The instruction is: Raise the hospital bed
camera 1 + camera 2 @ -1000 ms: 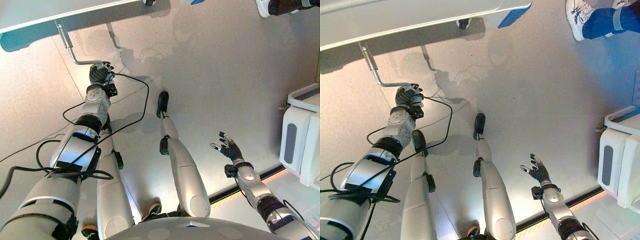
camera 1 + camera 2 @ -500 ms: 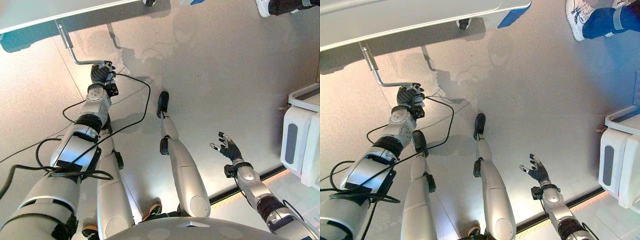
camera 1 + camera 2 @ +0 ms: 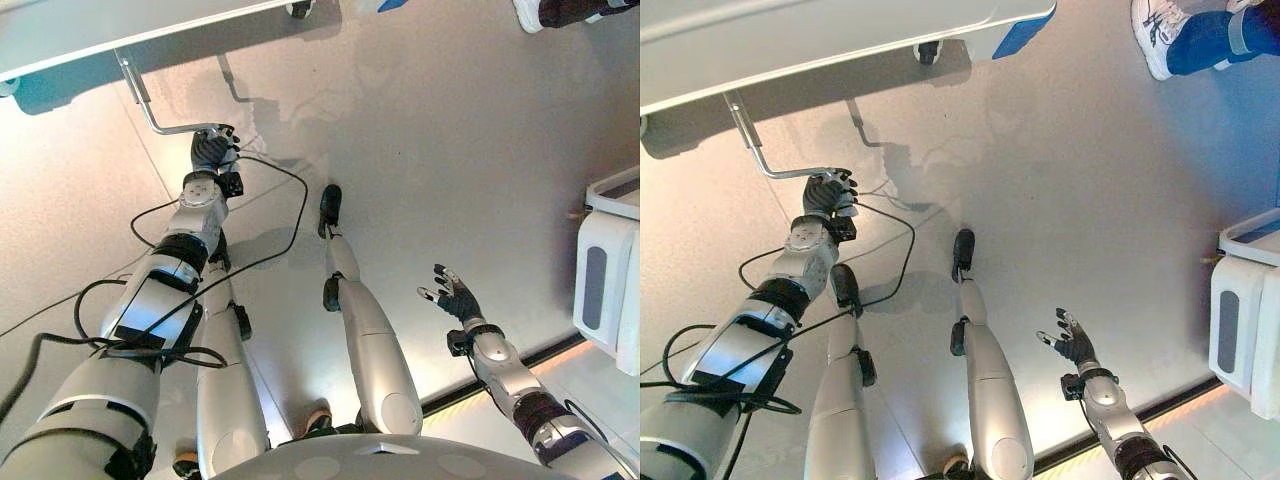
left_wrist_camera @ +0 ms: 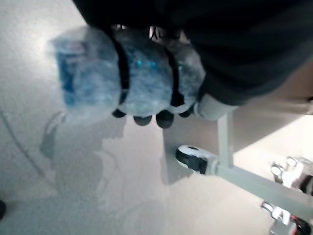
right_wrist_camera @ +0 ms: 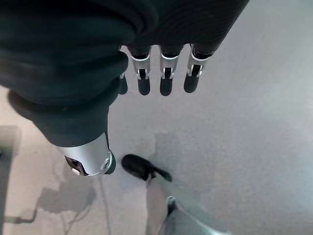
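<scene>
**Left hand on the bed crank**

The bed (image 3: 820, 40) is along the top of the eye views, pale grey with a blue corner and a dark caster under it. A thin metal crank (image 3: 765, 155), bent in an L, comes down from its frame. The left hand (image 3: 827, 193) has its fingers curled round the end of the crank. The right hand (image 3: 1070, 345) hangs over the floor (image 3: 1070, 190), well apart, fingers straight and spread. A person's shoe (image 3: 1152, 35) is at the top right.

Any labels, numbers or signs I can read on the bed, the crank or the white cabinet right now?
None readable.
Bed: no print shows.
Crank, gripped by the left hand: bare metal.
White cabinet: no markings legible.
Right hand: open, idle.
</scene>
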